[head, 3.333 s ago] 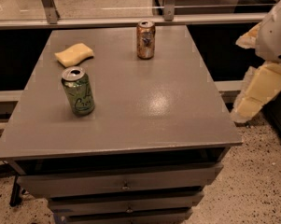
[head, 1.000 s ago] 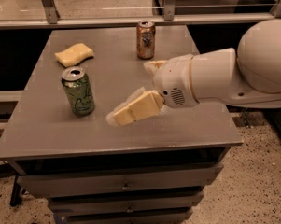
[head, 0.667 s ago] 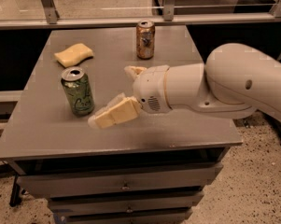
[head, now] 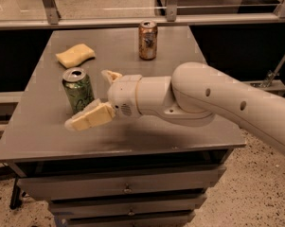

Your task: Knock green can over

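Looking at the desk (head: pixel 146 137), I see the green can (head: pixel 77 86) upright on its left part, near a yellow sponge (head: pixel 75 55). My hand (head: pixel 86 99) is just beside this can, fingers spread apart, gripping nothing. An orange-brown can (head: pixel 147 40) stands farther back.

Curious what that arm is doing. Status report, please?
Gripper open, fingers just beside green can. Can upright, not yet knocked. Brown can and sponge farther back, not in the way.
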Motion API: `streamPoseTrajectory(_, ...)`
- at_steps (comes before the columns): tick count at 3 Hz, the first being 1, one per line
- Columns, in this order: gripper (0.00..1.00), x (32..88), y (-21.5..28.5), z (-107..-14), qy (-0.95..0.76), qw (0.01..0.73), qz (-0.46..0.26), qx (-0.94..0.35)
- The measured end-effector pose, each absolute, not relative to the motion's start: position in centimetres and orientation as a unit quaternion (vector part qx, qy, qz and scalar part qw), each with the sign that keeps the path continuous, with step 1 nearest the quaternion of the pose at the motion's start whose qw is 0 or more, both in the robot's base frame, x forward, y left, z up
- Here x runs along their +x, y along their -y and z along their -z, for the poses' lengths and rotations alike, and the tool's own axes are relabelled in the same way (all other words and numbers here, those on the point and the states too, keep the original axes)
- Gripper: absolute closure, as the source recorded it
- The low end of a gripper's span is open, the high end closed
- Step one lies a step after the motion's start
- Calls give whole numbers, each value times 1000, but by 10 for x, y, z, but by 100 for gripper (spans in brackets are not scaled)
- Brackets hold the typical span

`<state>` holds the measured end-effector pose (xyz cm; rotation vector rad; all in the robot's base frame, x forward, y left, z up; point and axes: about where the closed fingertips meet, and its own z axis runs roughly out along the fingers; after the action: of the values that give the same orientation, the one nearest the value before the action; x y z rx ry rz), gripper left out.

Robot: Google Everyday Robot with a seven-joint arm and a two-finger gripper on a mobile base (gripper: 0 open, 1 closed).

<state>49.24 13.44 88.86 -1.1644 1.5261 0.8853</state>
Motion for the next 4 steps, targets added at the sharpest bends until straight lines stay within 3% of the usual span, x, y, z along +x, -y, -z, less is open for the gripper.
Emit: streamPoseTrajectory(4, 0, 568, -186, -888, -623, 542, -351, -442)
